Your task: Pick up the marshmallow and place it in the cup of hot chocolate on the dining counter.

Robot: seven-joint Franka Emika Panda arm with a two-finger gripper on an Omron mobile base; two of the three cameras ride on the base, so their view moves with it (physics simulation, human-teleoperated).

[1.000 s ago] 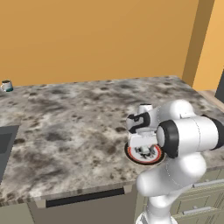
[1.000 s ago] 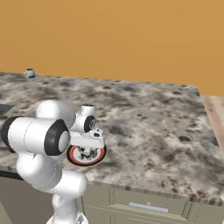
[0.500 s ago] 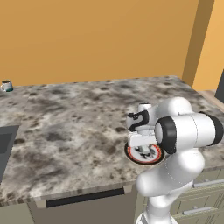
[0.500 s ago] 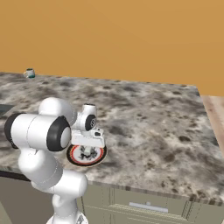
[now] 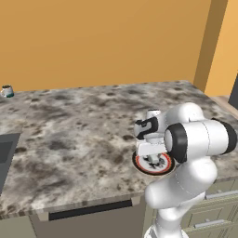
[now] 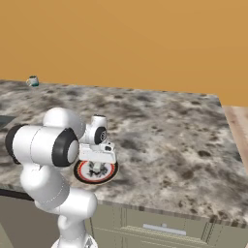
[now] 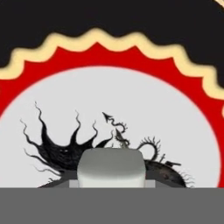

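Tool down on the plate, closed on the marshmallow

The tool point(image 5: 152, 160) gripped the marshmallow point(image 7: 111, 167) over the red-rimmed plate point(image 5: 142, 163); the cup of hot chocolate point(image 5: 7, 91) stood far across the table point(image 5: 83, 125).

Whitish marshmallow point(image 7: 110, 168); red-black-rimmed plate point(image 7: 113, 57); grey-brown mottled counter point(image 5: 79, 135).

No readable text, label or number; the plate point(image 7: 112, 113) bears only a black ornamental drawing.

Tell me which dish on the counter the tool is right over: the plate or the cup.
The plate, red-rimmed, near the counter's front edge, directly under the tool. The cup stands far off at the back corner.
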